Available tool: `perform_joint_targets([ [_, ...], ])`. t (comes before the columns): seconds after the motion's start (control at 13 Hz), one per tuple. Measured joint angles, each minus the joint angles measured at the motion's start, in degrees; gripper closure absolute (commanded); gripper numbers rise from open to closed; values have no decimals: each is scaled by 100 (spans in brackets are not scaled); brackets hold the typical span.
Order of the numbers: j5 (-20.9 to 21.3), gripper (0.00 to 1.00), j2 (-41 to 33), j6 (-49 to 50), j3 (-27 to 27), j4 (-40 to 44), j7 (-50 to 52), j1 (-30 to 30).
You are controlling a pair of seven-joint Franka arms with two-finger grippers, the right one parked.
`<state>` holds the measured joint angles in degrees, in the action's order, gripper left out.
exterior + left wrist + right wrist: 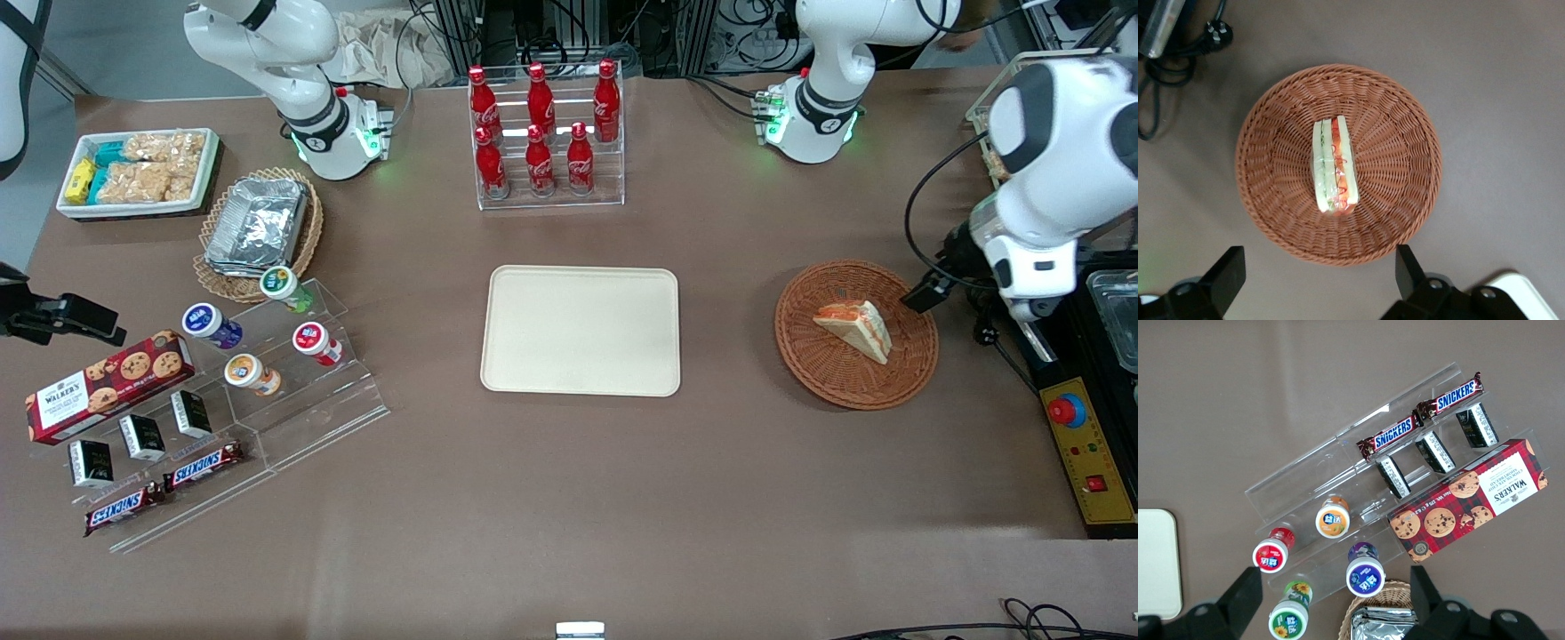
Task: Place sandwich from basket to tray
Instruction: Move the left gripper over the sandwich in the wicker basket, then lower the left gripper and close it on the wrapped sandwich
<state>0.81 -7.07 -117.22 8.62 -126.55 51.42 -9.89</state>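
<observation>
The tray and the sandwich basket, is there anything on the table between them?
No. In the front view only bare brown table lies between the tray and the basket holding the sandwich. The gripper hangs open above the basket.

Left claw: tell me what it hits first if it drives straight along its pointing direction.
Probably the sandwich in the basket. The left claw hangs open above it, though its height above is unclear.

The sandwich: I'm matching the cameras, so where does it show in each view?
Front view: sandwich in the basket, toward the working arm's end.
Left wrist view: sandwich at the basket's centre, claw open above.
Right wrist view: not in it.
Shared landmark: the basket.
</observation>
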Motion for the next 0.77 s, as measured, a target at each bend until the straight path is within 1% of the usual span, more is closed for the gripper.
perform_joint_targets([
  [0.15,0,0,15,-589,-2,-450,259,-2],
  [0.38,1,0,89,-1788,-3,-1231,399,-3],
  [0.77,1,0,803,-3603,-5,-2010,578,-5],
])
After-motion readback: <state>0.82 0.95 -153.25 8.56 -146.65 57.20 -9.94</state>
